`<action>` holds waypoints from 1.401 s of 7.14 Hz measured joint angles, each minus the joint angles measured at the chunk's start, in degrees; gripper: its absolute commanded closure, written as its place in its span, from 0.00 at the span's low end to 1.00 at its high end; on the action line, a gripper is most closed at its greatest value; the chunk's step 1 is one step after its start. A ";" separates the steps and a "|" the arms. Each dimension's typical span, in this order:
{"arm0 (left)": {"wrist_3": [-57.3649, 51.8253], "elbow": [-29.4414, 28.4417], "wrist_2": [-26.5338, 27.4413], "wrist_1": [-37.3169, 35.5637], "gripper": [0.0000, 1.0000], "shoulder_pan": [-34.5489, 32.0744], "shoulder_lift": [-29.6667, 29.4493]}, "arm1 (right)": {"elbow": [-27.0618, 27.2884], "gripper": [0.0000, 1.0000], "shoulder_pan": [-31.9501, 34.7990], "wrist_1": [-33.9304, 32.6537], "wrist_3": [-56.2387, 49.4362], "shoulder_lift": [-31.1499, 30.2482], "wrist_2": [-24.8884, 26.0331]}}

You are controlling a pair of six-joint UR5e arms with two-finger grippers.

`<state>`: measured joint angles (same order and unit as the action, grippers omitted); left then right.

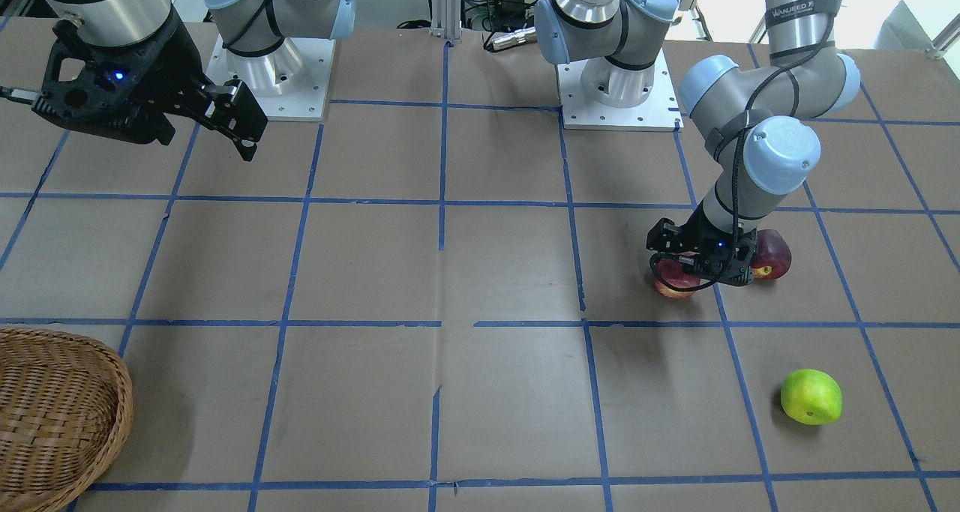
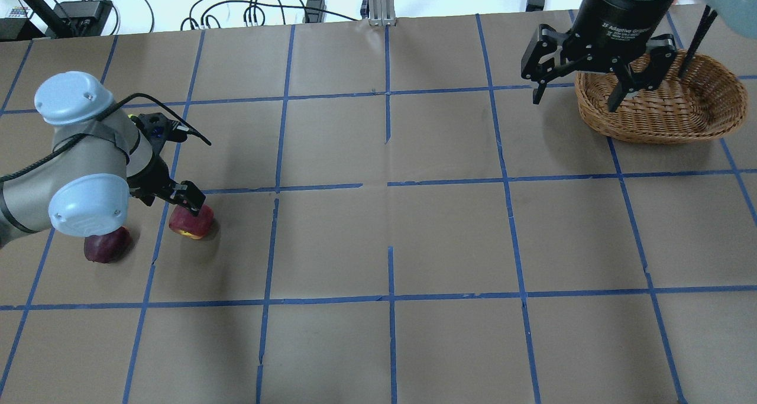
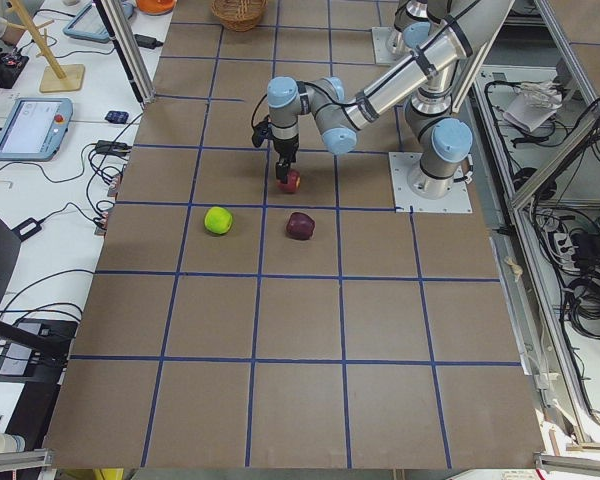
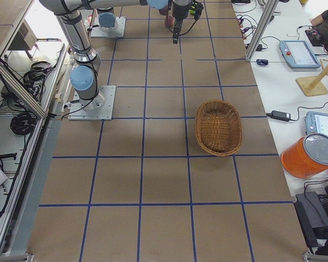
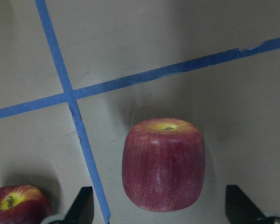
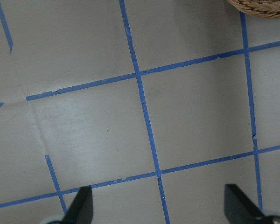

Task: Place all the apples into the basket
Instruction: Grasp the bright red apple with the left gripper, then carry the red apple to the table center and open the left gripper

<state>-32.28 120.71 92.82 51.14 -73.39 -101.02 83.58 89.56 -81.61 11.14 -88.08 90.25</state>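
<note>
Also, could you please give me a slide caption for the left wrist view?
Open left gripper hovers just above the red apple on the table; maroon apple at lower left.

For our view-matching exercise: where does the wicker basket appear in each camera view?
Exterior front-facing: wicker basket bottom-left corner.
Overhead exterior: wicker basket upper right.
Exterior left: wicker basket top edge.
Exterior right: wicker basket centre.
Left wrist: absent.
Right wrist: wicker basket rim, top-right corner.
Shared landmark: blue tape grid.
</note>
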 measured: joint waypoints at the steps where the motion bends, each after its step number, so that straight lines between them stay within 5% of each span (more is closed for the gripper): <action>1: -0.64 0.40 -1.20 -0.64 0.04 0.05 -1.79 | 0.03 0.00 0.00 0.06 0.00 -0.01 -0.01; 2: -0.90 0.34 -1.58 -0.92 0.52 0.07 -3.20 | 0.00 0.00 0.00 0.04 -0.04 -0.04 -0.05; 3: -0.34 -0.14 -1.60 -0.96 0.67 0.07 -4.05 | -0.07 0.00 0.00 -0.02 -0.10 -0.06 -0.05; 6: 14.61 -6.70 -2.77 4.22 0.67 -4.13 -4.38 | -0.38 0.00 0.00 -0.15 -0.15 -0.04 0.03; 8: 33.92 -15.64 -7.12 9.37 0.73 -15.29 -6.65 | -0.42 0.00 0.00 -0.06 -0.11 0.00 0.03; 10: 51.75 -19.98 -12.20 6.49 0.72 -26.79 -11.80 | -0.11 0.00 -0.04 -0.06 -0.20 0.00 0.34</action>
<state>19.46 100.73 80.62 57.62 -100.17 -112.82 83.47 89.52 -81.67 10.94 -88.08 90.59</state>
